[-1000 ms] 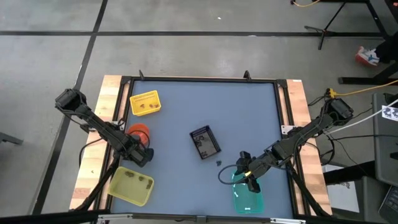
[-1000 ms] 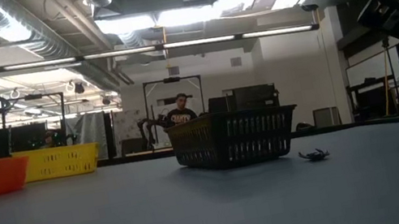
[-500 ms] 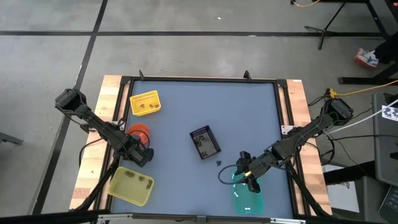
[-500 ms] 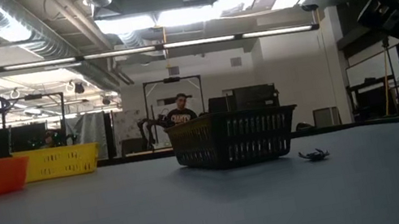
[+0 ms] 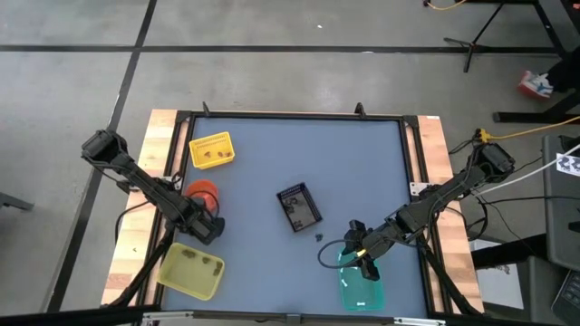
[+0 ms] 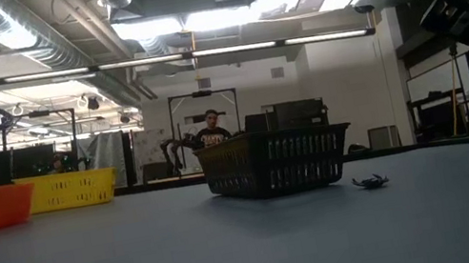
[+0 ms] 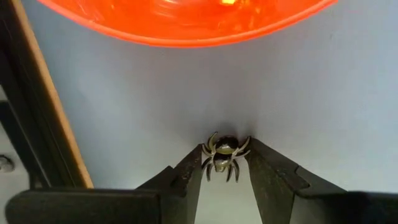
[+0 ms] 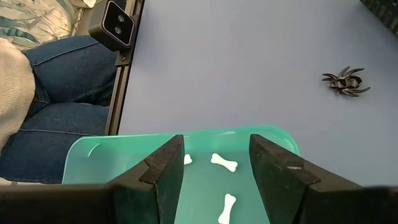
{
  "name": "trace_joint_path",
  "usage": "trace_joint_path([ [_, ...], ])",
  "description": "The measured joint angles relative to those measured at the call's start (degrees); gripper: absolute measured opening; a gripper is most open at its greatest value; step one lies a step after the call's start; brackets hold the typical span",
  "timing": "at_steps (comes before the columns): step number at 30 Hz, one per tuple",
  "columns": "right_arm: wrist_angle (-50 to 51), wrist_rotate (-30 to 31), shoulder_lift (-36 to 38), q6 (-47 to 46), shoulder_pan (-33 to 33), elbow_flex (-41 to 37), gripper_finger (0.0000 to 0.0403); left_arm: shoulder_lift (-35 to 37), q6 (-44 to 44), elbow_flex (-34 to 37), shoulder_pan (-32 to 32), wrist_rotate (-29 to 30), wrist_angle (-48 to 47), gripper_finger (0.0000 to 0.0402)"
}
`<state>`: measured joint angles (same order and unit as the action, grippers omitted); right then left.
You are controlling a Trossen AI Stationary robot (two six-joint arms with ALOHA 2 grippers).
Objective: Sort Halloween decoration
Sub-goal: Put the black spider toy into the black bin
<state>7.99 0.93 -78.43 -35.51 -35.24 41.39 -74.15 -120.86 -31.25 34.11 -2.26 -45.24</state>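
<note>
The left gripper (image 5: 208, 225) sits at about eight o'clock on the blue table (image 5: 272, 163), just beside the orange container (image 5: 202, 191) and near the yellow-green tray (image 5: 191, 269). In the left wrist view its two dark fingers (image 7: 186, 180) are parted around a small dark spider trinket (image 7: 222, 153), which lies between the tips, with the orange container's rim (image 7: 186, 25) close ahead. The right gripper (image 5: 362, 257) hangs at about five o'clock, over the far edge of the teal tray (image 5: 361, 288); the right wrist view shows its jaws parted with nothing between them, and white bone trinkets (image 8: 222, 162) lying in the teal tray (image 8: 124, 155) beneath. A second black spider (image 8: 346, 81) lies loose on the table, between the teal tray and the black basket (image 5: 298, 207) at the centre; the low view shows it (image 6: 370, 182) just beside the basket (image 6: 275, 163). The yellow tray (image 5: 211, 150) at ten o'clock holds a few dark bits, and the yellow-green tray holds some too, too small to tell apart. A person in jeans (image 8: 56, 106) sits beyond the table edge.
</note>
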Motion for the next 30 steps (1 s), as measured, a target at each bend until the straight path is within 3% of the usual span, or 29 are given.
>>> trace_joint_path([
  [30, 0.0, 0.0, 0.0, 1.5, 0.0, 0.0, 0.0179, 0.3, 0.0, -1.1, -0.1, 4.3, 9.5, 0.0091],
])
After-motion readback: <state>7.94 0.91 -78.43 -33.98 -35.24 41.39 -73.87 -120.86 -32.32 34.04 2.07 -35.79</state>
